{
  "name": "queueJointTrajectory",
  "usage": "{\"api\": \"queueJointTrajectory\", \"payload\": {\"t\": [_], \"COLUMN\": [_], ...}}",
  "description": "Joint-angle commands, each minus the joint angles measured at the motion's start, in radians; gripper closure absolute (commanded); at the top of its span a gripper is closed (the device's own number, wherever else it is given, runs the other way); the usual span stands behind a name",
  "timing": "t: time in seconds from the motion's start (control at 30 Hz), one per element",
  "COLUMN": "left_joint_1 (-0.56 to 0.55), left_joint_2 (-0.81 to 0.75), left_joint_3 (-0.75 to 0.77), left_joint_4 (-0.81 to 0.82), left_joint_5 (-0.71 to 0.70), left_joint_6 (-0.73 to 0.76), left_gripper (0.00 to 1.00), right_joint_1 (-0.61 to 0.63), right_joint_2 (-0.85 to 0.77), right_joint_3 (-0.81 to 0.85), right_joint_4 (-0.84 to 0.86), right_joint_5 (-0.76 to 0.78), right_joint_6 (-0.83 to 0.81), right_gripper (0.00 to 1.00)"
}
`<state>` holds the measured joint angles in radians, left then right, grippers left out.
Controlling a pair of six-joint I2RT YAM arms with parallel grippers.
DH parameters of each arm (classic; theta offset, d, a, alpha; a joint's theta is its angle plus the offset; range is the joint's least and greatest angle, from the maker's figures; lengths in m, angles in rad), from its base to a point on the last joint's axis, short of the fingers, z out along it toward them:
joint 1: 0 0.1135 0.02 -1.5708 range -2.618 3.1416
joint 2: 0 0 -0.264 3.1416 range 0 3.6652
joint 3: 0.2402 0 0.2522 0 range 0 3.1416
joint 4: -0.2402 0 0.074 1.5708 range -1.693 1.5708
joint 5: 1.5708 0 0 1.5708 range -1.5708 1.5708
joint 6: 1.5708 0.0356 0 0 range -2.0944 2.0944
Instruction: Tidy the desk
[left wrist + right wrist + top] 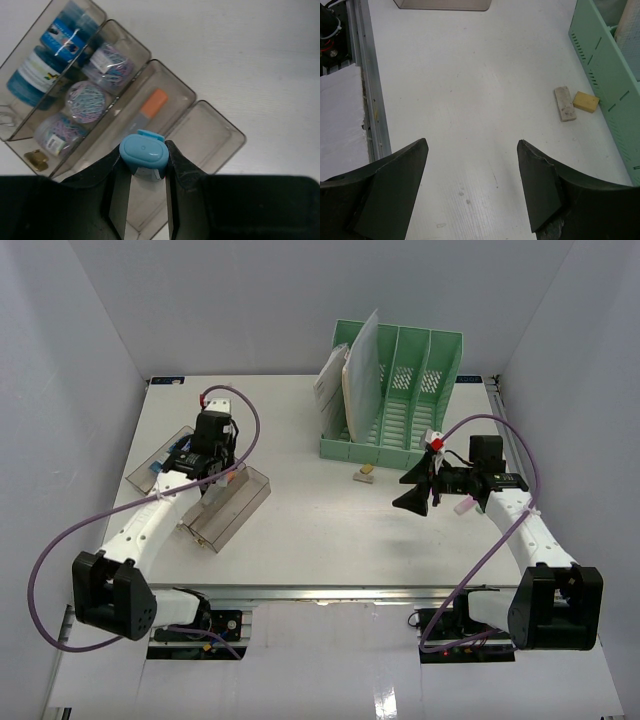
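Partway done, I judge: my left gripper (143,162) clamps a light-blue round-capped plastic stick (143,151) over the clip-stocked smoky clear compartment tray (210,131), my right gripper (471,144) gapes empty above the large white desk (300,530) beneath both arms, and a grey-white block (565,103) and a yellow block (585,101) lie loose by the green slotted file rack (600,65).

green file rack (410,390) (papers (355,370) inside) | clear tray (215,135), paper clips (87,100) | blue-capped item (144,154) | grey block (565,103), yellow block (585,101)
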<state>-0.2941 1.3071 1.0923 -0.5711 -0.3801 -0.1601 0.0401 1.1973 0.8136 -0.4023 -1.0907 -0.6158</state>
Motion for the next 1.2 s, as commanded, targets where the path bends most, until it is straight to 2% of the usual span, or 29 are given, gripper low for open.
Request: {"api": "queueJointTrajectory", "payload": {"t": [0.0,0.23,0.33,0.43,0.53,0.7,0.83,0.97,1.07,1.17], "left_joint_1": [0.044,0.076,0.078,0.078,0.078,0.078,0.078,0.078,0.079,0.081], "left_joint_2": [0.092,0.211,0.258,0.273,0.269,0.23,0.118,-0.06,-0.222,-0.341], "left_joint_3": [0.056,0.057,0.066,0.069,0.064,0.049,0.024,-0.084,-0.228,-0.36], "left_joint_4": [-0.029,0.037,0.042,0.042,0.045,0.043,0.049,0.154,0.273,0.364], "left_joint_5": [-0.065,-0.07,-0.075,-0.077,-0.07,-0.025,0.149,0.34,0.506,0.608], "left_joint_6": [0.097,0.133,0.132,0.129,0.125,0.106,0.076,0.034,-0.015,-0.06], "left_gripper": [0.76,0.74,0.64,0.34,0.18,0.12,0.03,0.02,0.02,0.02], "right_joint_1": [-0.02,-0.034,-0.065,-0.069,-0.072,-0.079,-0.08,-0.138,-0.229,-0.31], "right_joint_2": [-0.001,0.007,0.01,0.012,0.016,0.007,-0.01,0.013,0.037,0.042], "right_joint_3": [-0.007,-0.011,-0.014,-0.016,-0.016,-0.012,0.006,0.038,0.052,0.046], "right_joint_4": [-0.01,-0.012,-0.013,-0.014,-0.015,-0.023,-0.013,0.006,-0.031,-0.038], "right_joint_5": [-0.053,-0.059,-0.063,-0.058,-0.039,0.043,0.239,0.529,0.56,0.635], "right_joint_6": [-0.018,-0.019,-0.021,-0.026,-0.033,-0.051,-0.004,0.175,0.283,0.376], "right_gripper": [0.22,0.22,0.22,0.22,0.22,0.22,0.22,0.17,0.17,0.17]}}
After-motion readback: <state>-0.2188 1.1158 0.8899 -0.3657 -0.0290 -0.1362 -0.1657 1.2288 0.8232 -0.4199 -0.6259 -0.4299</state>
